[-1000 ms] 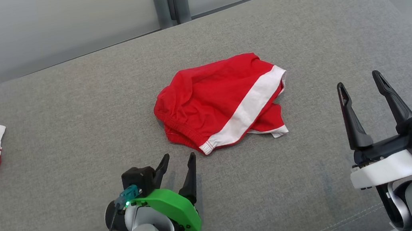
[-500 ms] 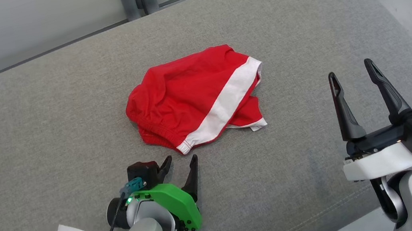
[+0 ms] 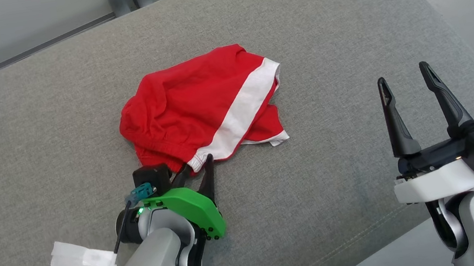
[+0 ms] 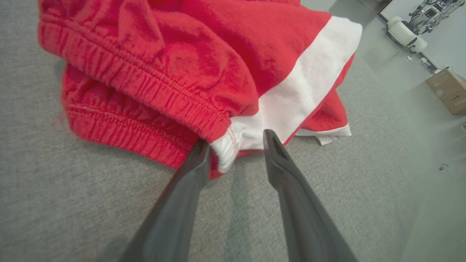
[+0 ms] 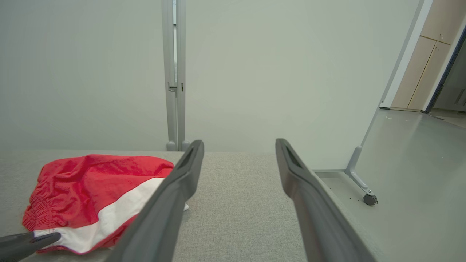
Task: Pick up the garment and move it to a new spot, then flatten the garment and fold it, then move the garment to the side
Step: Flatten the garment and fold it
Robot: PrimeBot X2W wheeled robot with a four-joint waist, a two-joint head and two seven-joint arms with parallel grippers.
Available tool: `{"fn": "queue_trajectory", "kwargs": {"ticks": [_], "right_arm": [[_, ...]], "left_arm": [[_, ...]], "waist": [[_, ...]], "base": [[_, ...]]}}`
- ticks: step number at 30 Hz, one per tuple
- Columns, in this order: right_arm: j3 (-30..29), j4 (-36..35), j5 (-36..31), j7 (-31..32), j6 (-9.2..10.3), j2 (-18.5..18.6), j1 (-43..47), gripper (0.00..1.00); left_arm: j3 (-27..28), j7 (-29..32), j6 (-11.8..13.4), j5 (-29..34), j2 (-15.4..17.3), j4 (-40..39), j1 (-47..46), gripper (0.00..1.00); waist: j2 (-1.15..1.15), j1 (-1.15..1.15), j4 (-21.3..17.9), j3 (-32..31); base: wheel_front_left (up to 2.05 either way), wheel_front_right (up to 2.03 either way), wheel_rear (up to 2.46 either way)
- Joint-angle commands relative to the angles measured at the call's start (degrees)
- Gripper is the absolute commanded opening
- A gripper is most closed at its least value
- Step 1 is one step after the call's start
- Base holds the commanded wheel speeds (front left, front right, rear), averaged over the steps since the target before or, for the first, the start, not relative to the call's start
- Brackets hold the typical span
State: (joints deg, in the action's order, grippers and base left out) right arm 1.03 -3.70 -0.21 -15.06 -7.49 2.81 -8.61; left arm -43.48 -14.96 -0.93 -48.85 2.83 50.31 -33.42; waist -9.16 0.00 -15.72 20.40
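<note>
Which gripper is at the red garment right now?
The left gripper, with the green bracket: its open jaws straddle the red garment's white-striped waistband corner. The right gripper stands open, apart from it, over bare grey cushion.

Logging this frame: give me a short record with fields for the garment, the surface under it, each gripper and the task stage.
garment: red fabric shorts with a white side stripe, crumpled in a heap
surface: grey woven cushion
left gripper: open, fingers straddling the white end of the elastic waistband at the shorts' near edge, not closed on it
right gripper: open, empty, off to the right, apart from the shorts
task stage: shorts not yet lifted
</note>
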Motion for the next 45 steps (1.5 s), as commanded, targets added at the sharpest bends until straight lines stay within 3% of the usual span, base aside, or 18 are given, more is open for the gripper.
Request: {"fn": "queue_trajectory", "kwargs": {"ticks": [1,2,13,21,27,37,45], "right_arm": [[-0.15,-0.16,-0.07,-0.19,0.00,0.16,-0.55,1.00],[-0.21,-0.08,-0.05,-0.19,0.00,0.16,-0.56,1.00],[-1.93,0.19,0.04,-0.19,0.00,0.16,1.17,1.00],[-2.60,0.69,0.33,-0.19,0.00,0.15,3.10,1.00],[-1.84,1.70,0.69,-0.19,0.00,0.16,3.99,1.00],[-0.55,2.65,0.70,-0.19,0.00,0.17,4.19,1.00],[-0.48,2.83,0.20,-0.19,0.00,0.16,2.84,1.00]], "left_arm": [[0.42,-0.28,0.11,0.23,0.13,-0.38,-0.87,0.24],[0.63,-0.28,0.10,0.36,0.12,-0.87,-0.77,0.00],[6.72,-0.27,0.32,6.03,0.40,-5.67,2.11,0.00],[15.38,-0.27,1.04,11.92,4.44,-11.83,7.59,0.00],[18.19,-0.28,1.42,13.89,6.67,-14.15,11.46,0.00],[18.57,0.42,1.85,12.82,7.58,-9.94,14.05,0.00],[18.79,0.18,0.50,11.90,6.48,-5.30,12.08,0.00]], "waist": [[0.00,0.00,-0.05,0.09],[0.00,0.00,-0.04,0.09],[0.00,0.00,3.54,-1.85],[0.00,0.00,8.38,-4.59],[0.00,0.00,10.56,-6.08],[0.00,0.00,10.58,-6.19],[0.00,0.00,9.36,-4.85]], "base": [[0.00,0.00,0.00],[0.00,0.00,0.00],[0.00,0.00,0.00],[0.00,0.00,0.00],[0.00,0.00,0.00],[0.00,0.00,0.00],[0.00,0.00,0.00]]}}
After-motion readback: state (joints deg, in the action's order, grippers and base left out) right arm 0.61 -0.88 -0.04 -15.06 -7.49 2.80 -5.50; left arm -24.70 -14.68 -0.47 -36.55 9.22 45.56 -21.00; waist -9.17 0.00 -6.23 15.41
